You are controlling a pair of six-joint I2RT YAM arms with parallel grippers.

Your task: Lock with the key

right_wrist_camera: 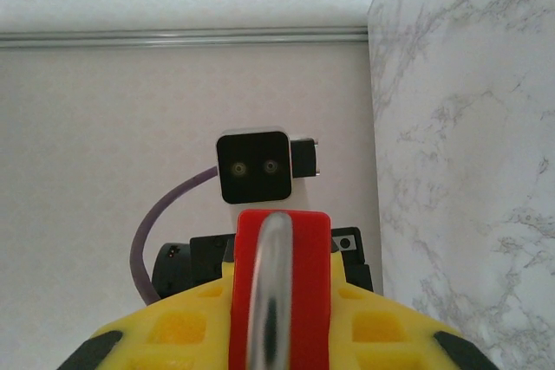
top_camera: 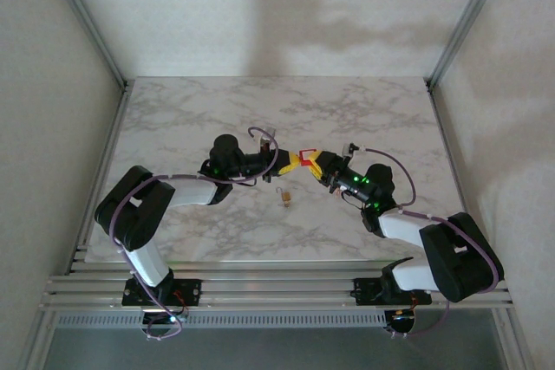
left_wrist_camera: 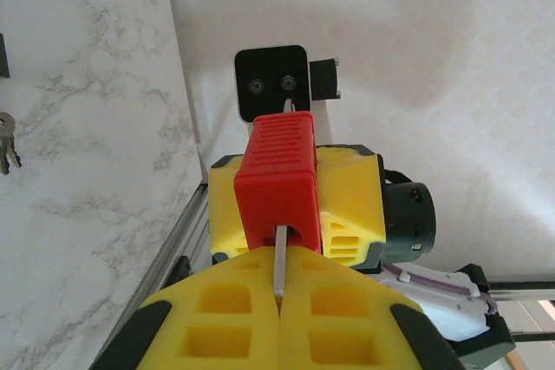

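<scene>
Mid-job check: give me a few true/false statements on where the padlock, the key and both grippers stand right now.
1. The right gripper holds the red padlock. True.
2. The padlock lies flat on the table. False: it is held up between the two grippers.
3. The left gripper is open and empty. False: it is shut on the key.
4. The key's blade enters the slot in the end of the padlock body. True.
5. Nothing else lies on the marble. False: loose keys rest on it just near of the grippers.
</scene>
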